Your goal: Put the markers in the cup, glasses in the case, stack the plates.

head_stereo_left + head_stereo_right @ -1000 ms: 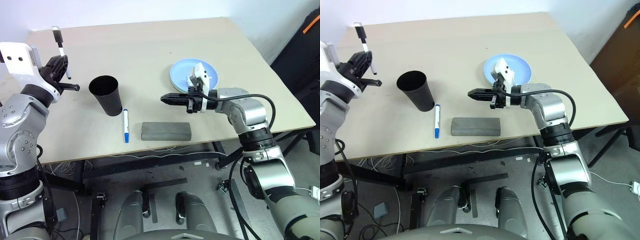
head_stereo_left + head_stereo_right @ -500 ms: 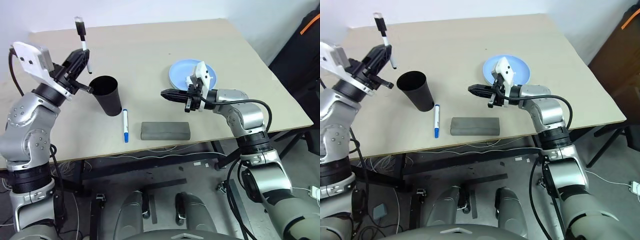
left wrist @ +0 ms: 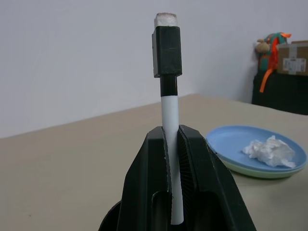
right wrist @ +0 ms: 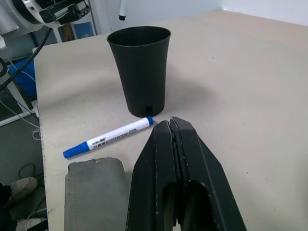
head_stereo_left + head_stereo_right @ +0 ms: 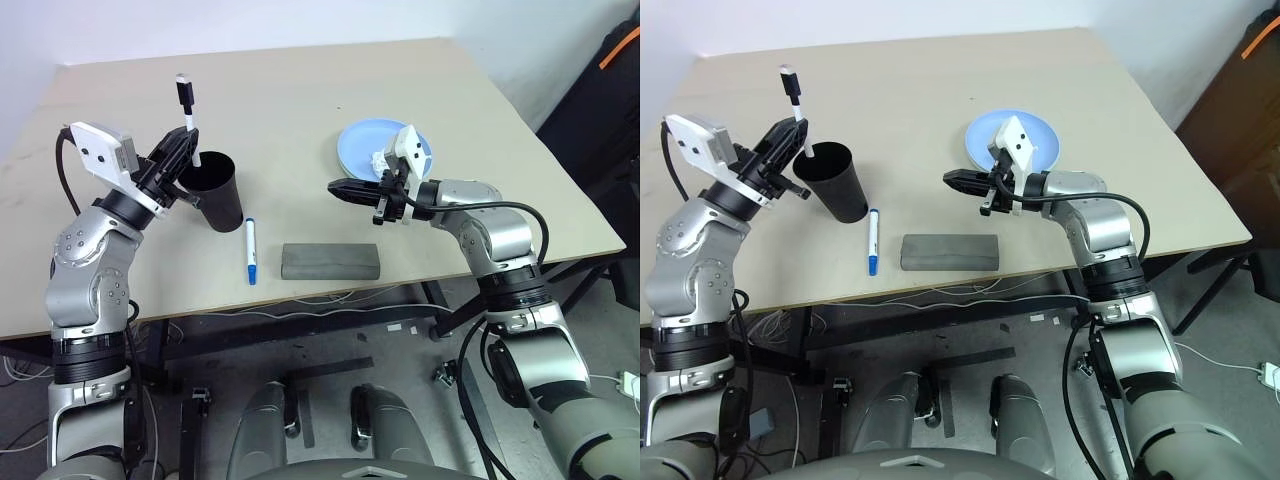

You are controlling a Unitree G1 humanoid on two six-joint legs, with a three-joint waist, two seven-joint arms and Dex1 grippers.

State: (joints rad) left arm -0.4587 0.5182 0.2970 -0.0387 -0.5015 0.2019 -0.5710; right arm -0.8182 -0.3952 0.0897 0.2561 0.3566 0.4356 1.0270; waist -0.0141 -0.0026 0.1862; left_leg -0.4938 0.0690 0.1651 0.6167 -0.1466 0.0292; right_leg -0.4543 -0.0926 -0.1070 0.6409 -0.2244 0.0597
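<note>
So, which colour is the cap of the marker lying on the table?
Blue; the marker shows it best in the right wrist view.

Left gripper (image 5: 790, 150) pinches black-capped marker (image 5: 795, 102) upright beside cup (image 5: 834, 180) rim; blue-capped marker (image 5: 873, 240) lies between cup and case (image 5: 949, 252).

I see a pale wooden table (image 5: 300, 120) on black legs, a plain white wall (image 3: 72, 53) behind it, grey floor (image 5: 330, 380) with loose cables beneath, and possibly a dark cabinet (image 3: 281, 91) beside it.
</note>
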